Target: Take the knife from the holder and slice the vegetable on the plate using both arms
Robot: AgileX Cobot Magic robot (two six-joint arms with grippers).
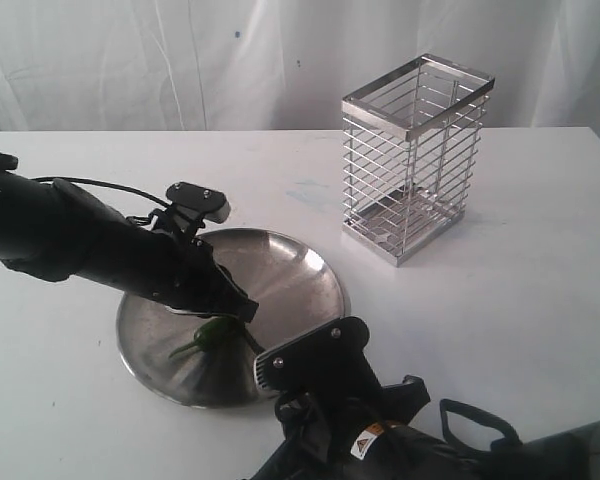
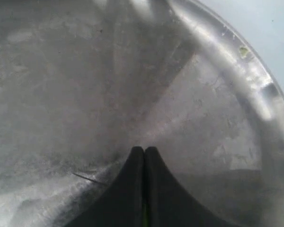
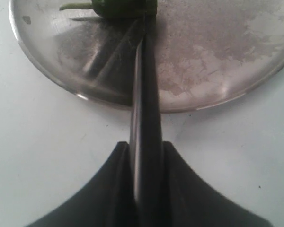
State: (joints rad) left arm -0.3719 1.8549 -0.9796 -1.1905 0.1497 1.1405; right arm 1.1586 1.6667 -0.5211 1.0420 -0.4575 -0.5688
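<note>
The green chili lies on the front part of the steel plate. My left gripper reaches in from the left and is shut on the chili's end; in the left wrist view a sliver of green shows between the closed fingers over the plate. My right gripper stands at the plate's near rim, shut on the black knife. The blade crosses the rim of the plate, and its tip touches the chili. The chrome wire holder stands empty at the back right.
The white table carries only the plate and the holder. A white curtain hangs behind. The right arm's body and cables fill the lower edge of the exterior view.
</note>
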